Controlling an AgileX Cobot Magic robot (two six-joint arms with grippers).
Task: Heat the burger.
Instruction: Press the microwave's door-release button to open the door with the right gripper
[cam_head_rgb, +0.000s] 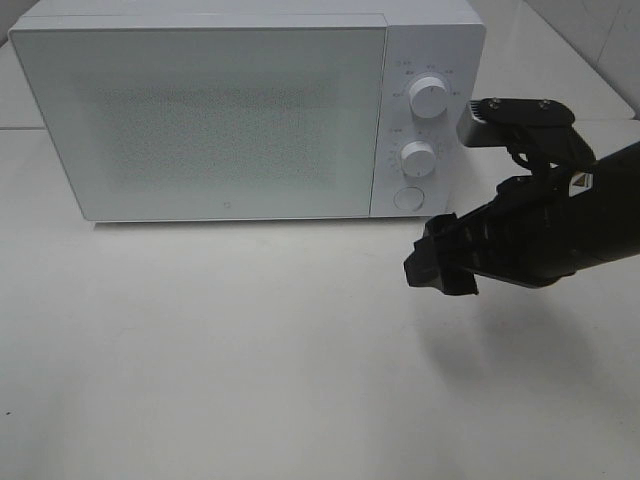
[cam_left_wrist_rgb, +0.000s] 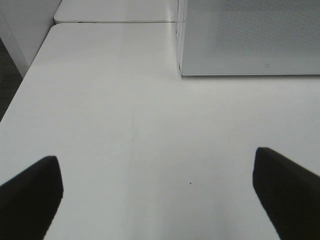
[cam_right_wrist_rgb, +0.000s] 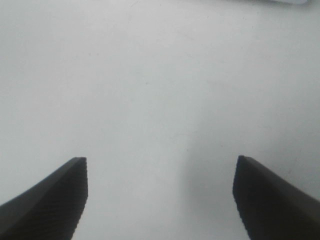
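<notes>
Nearest the camera is just plain white table (cam_head_rgb: 200, 350), a bit scuffed. The left gripper (cam_left_wrist_rgb: 157, 160) hangs over it, spread wide, nothing in it. Right of centre, the black right gripper (cam_head_rgb: 440, 265) hovers low, also spread apart and empty. Behind, across the upper frame, there's one white microwave (cam_head_rgb: 200, 120), door closed, with two dials (cam_head_rgb: 430, 100) and one round button (cam_head_rgb: 407, 198). The dial markings and the small door logo (cam_head_rgb: 222, 209) are too tiny to read. Pale tiled wall (cam_head_rgb: 600, 30) in the upper right. Can't see the burger, so can't tell where it is.
</notes>
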